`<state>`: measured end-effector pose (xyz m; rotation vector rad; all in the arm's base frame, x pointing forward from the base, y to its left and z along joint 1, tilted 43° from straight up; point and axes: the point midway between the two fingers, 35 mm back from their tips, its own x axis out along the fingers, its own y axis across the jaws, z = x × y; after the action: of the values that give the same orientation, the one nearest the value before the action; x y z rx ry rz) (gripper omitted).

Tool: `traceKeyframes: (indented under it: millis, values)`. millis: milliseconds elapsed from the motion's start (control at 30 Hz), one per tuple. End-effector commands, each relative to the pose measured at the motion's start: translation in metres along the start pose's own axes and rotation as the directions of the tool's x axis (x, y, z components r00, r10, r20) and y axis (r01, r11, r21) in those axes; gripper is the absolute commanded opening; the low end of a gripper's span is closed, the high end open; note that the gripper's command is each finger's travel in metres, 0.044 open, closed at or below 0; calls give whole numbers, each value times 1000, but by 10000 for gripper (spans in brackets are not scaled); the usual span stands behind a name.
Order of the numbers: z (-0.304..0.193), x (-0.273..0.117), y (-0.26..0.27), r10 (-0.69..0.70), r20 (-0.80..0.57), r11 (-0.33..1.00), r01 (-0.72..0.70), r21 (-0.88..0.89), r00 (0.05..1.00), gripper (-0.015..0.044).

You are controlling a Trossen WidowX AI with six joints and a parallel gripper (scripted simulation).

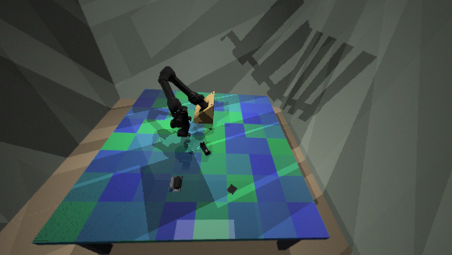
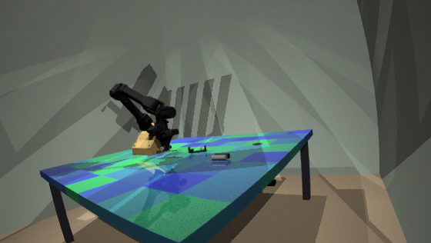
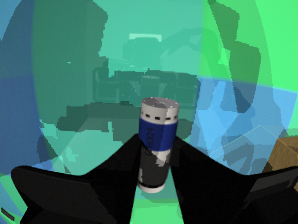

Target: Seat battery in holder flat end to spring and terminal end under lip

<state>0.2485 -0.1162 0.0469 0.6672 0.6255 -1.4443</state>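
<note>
The battery (image 3: pixel 158 136), white with a blue band and a grey flat-looking end towards the top, is between the two black fingers in the wrist view. My gripper (image 3: pixel 154 140) (image 1: pixel 187 135) is shut on it, low near the arm's base. In the exterior view a small piece of the battery (image 2: pixel 163 148) shows beside the fingers. Its height above the table is hard to tell. The black holder (image 1: pixel 205 148) (image 2: pixel 197 150) stands on the table apart from the gripper, with raised ends and nothing visible in it. Its spring and lip are too small to tell apart.
A grey and black cylindrical object (image 1: pixel 176 183) (image 2: pixel 220 157) lies towards the table's front. A small dark flat square (image 1: pixel 232 189) (image 2: pixel 257 144) lies apart from it. The tan arm base (image 1: pixel 205 116) (image 2: pixel 144 147) (image 3: pixel 285 161) stands close to the gripper.
</note>
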Motion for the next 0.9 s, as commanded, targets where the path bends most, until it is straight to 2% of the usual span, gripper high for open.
traceKeyframes:
  millis: [0, 67, 200, 367, 633, 867]
  values:
    - [3, -8, -2, -2, 5, 1000, 2, 9, 1000, 72]
    - [1, -9, 1, -2, 3, 999, 2, -33, 1000, 72]
    - [-12, -13, 16, 0, -4, 961, -2, -276, 1000, 72]
    - [-31, -18, 34, 4, -14, 825, -11, -565, 1000, 72]
    - [-70, -26, 59, 7, -32, 449, -31, -893, 999, 72]
    - [-100, -31, 75, 0, -36, 30, -36, -999, 999, 72]
